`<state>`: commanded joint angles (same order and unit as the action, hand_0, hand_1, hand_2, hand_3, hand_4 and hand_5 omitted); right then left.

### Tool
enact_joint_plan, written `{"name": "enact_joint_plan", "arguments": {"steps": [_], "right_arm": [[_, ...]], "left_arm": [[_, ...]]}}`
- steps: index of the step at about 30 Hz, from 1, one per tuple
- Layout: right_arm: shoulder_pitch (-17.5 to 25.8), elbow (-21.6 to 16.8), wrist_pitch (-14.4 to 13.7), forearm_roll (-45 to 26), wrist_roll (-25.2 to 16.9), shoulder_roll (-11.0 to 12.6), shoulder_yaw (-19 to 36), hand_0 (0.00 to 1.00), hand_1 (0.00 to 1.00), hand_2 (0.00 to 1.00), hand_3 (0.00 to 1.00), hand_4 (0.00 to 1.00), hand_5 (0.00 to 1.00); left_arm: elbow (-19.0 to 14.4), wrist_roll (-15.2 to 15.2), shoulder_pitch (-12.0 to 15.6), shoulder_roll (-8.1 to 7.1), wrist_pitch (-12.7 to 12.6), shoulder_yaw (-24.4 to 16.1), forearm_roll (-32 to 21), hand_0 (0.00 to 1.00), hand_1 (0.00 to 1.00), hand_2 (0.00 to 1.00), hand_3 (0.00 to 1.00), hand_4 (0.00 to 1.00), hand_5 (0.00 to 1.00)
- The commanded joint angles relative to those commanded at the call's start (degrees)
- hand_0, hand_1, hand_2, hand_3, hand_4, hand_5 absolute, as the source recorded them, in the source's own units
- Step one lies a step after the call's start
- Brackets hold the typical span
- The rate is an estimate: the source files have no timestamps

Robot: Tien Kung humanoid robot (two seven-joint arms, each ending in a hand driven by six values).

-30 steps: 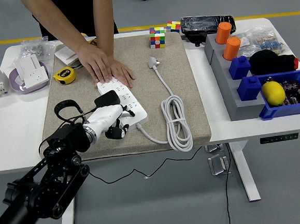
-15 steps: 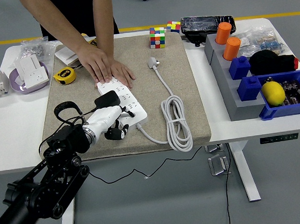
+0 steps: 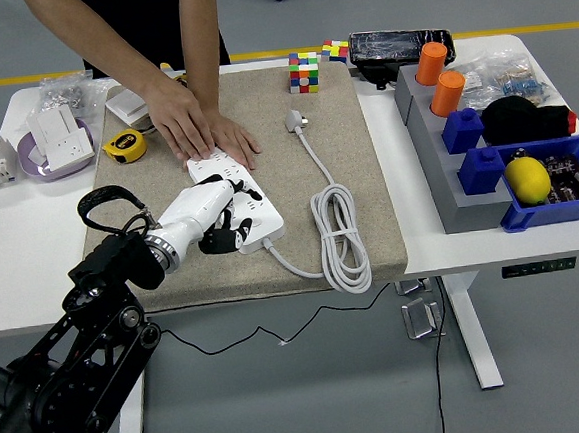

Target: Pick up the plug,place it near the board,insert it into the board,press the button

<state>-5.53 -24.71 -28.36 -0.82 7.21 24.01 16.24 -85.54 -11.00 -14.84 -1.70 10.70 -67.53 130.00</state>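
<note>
Your left hand is rising over the near end of the power strip, with a person pinning the far end.

You see a white power strip lying on the tan mat, its long axis running from the mat's far left toward its near middle, and its white cable leaving the near end and looping in a coil toward the mat's right edge. The cable's own white plug lies near the mat's far edge, prongs pointing away from you. Your white left hand covers the strip's near half, fingers curled above it; whether they hold the black plug you cannot tell, since it is hidden. The person's hand presses flat on the strip's far end.
</note>
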Motion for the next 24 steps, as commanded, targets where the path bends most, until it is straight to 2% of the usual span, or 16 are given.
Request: {"name": "enact_joint_plan", "arguments": {"steps": [1, 6, 7, 8, 12, 13, 18, 19, 24], "right_arm": [[0.01, -0.01, -0.02, 0.04, 0.00, -0.02, 0.03, 0.838, 0.825, 0.803, 0.834, 0.998, 0.998], [0.03, -0.02, -0.10, 0.09, -0.04, -0.12, 0.13, 0.838, 0.825, 0.803, 0.834, 0.998, 0.998], [0.07, -0.06, -0.12, 0.15, -0.06, -0.14, 0.24, 0.836, 0.825, 0.803, 0.834, 0.998, 0.998], [0.10, -0.06, -0.11, 0.15, -0.05, -0.15, 0.19, 0.836, 0.825, 0.803, 0.834, 0.998, 0.998], [0.26, 0.00, -0.09, 0.03, -0.01, -0.18, 0.12, 0.836, 0.825, 0.803, 0.834, 0.998, 0.998], [0.28, -0.01, -0.09, 0.08, -0.01, -0.21, 0.16, 0.836, 0.825, 0.803, 0.833, 0.998, 0.998], [0.38, -0.01, -0.08, 0.18, -0.04, -0.29, 0.38, 0.836, 0.825, 0.803, 0.833, 0.998, 0.998], [0.43, -0.01, -0.07, 0.17, -0.03, -0.30, 0.41, 0.836, 0.825, 0.803, 0.833, 0.998, 0.998], [0.49, 0.04, 0.05, 0.05, 0.05, -0.31, 0.45, 0.836, 0.825, 0.803, 0.833, 0.998, 0.998]], "left_arm": [[-0.85, 0.45, 0.44, 0.04, -1.07, -0.34, 0.00, 0.180, 0.075, 0.178, 0.662, 0.519, 0.002], [-5.60, 5.27, 3.48, 0.85, -11.02, -2.76, -7.49, 0.180, 0.075, 0.178, 0.662, 0.519, 0.002], [-6.33, 6.11, 4.15, 1.05, -12.49, -3.35, -10.10, 0.347, 0.351, 0.352, 0.511, 0.765, 0.218], [-6.78, 6.76, 4.69, 1.17, -13.28, -3.82, -12.24, 0.347, 0.351, 0.352, 0.511, 0.765, 0.218], [-7.19, 7.83, 6.62, 1.32, -12.96, -5.70, -21.92, 0.347, 0.351, 0.352, 0.511, 0.765, 0.218], [-7.03, 7.57, 7.42, 1.46, -12.03, -6.73, -24.53, 0.786, 0.781, 0.728, 0.601, 0.998, 0.622], [-7.36, 7.32, 10.37, 1.66, -9.82, -9.38, -36.82, 0.786, 0.781, 0.728, 0.601, 0.998, 0.622], [-7.73, 7.41, 10.88, 1.67, -9.51, -9.69, -39.05, 0.998, 0.998, 0.998, 0.930, 0.998, 0.903], [-10.78, 8.21, 12.75, 1.70, -8.72, -11.12, -50.97, 0.998, 0.998, 0.998, 0.930, 0.998, 0.903]]}}
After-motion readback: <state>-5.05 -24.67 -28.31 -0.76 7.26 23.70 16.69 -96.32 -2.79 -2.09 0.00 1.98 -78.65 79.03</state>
